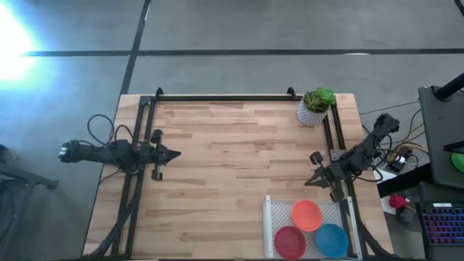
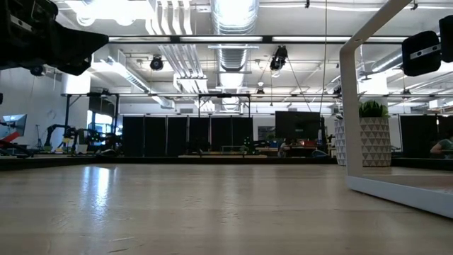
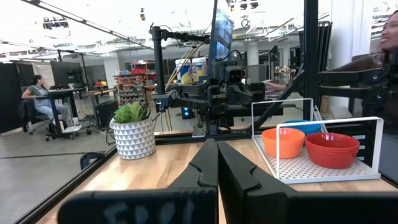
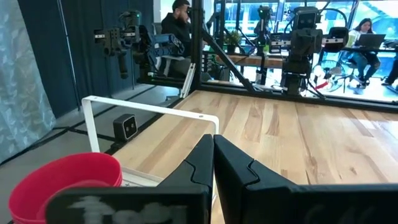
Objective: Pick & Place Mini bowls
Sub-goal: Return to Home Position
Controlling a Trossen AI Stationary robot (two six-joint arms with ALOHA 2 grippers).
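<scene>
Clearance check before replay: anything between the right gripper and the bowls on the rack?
Nothing visible. Only bare tabletop separates the right gripper from the white rack holding the red bowls, orange bowls and blue bowls.

No text, label, brand, number or sign is legible. Pale characters on the left tool (image 3: pixel 217 144) and right tool (image 4: pixel 213 138) bodies, bottom of frame, are too blurred to read.

Red bowls (image 1: pixel 290 241), orange bowls (image 1: pixel 307 214), blue bowls (image 1: pixel 331 241); white pot (image 1: pixel 310 114) (triangle-patterned), green plant (image 1: pixel 321 96)
</scene>
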